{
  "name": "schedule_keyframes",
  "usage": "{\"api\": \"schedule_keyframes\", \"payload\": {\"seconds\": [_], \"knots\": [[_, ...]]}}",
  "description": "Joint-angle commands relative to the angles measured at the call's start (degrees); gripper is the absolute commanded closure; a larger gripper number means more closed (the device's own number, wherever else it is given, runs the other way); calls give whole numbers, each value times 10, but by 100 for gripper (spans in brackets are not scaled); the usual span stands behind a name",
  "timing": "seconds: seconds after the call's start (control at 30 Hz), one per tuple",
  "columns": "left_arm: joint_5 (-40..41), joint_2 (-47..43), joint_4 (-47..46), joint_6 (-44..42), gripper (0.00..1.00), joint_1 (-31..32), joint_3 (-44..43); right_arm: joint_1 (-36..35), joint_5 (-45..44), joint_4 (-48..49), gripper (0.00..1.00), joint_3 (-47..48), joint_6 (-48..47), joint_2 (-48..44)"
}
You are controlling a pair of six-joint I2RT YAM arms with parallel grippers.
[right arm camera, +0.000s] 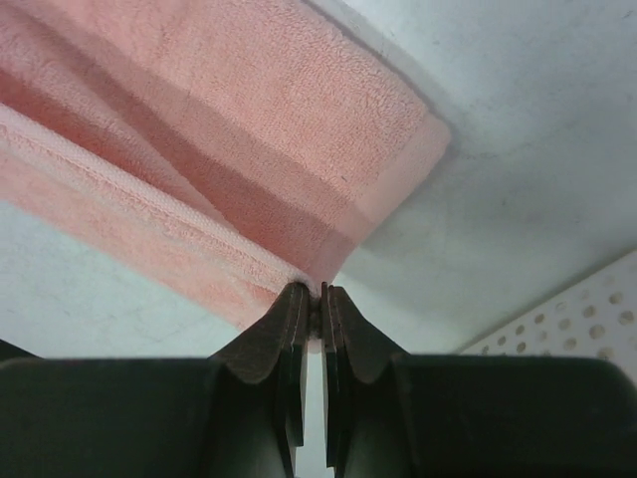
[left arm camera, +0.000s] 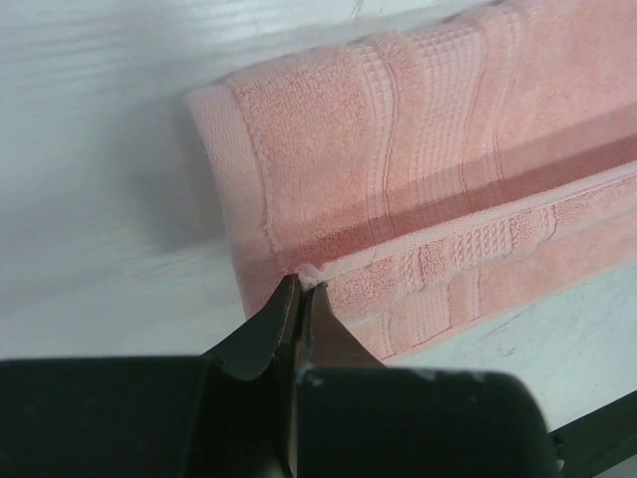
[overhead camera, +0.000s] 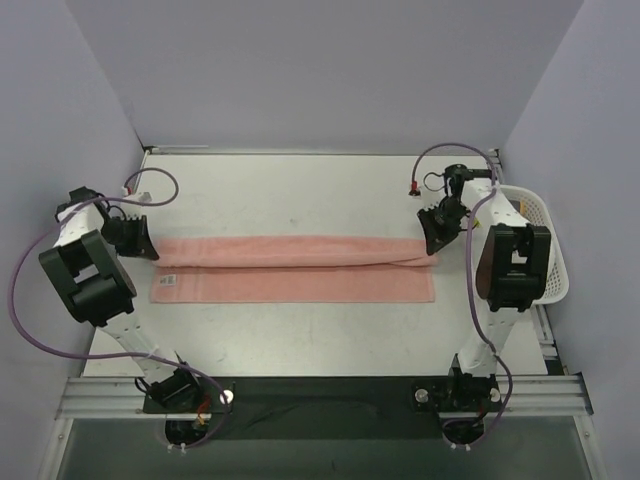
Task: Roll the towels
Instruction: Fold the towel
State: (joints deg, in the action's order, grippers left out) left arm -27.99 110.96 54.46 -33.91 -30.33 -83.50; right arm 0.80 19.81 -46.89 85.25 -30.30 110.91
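Observation:
The salmon-pink towel (overhead camera: 295, 268) lies stretched left to right across the table, its far long edge folded over toward the near edge. A small white tag (overhead camera: 167, 281) shows near its left end. My left gripper (overhead camera: 143, 248) is shut on the folded edge's left corner; the left wrist view shows the towel (left arm camera: 418, 159) pinched at the fingertips (left arm camera: 304, 282). My right gripper (overhead camera: 432, 247) is shut on the right corner; the right wrist view shows the towel (right arm camera: 229, 129) held between the jaws. The white towel is out of view.
A white plastic mesh basket (overhead camera: 545, 245) stands at the right table edge behind the right arm, and its perforated wall shows in the right wrist view (right arm camera: 557, 324). Grey walls enclose the table on three sides.

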Motion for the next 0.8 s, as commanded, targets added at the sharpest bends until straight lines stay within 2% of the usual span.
{"api": "schedule_keyframes", "payload": {"seconds": [0.0, 0.13, 0.27, 0.47, 0.6, 0.73, 0.77], "knots": [[-13, -49, 27, 0, 100, -13, -46, 14, -11, -72, 100, 26, -27, -60], [-1, -69, 58, -24, 100, -16, -33, 12, -8, -78, 100, -20, -39, -83], [15, -75, 78, -53, 100, -18, 30, 12, -7, -62, 100, -80, -41, -81], [60, -47, -8, -32, 100, -17, 120, 2, -21, -9, 100, -134, -30, -48], [72, -2, -39, -9, 100, -19, 116, -4, -20, -6, 100, -130, -22, -34], [56, -11, -37, -13, 99, -19, 111, -4, -21, -10, 100, -133, -35, -54], [53, -16, -34, -19, 96, -19, 109, -4, -21, -22, 98, -133, -42, -59]]}}
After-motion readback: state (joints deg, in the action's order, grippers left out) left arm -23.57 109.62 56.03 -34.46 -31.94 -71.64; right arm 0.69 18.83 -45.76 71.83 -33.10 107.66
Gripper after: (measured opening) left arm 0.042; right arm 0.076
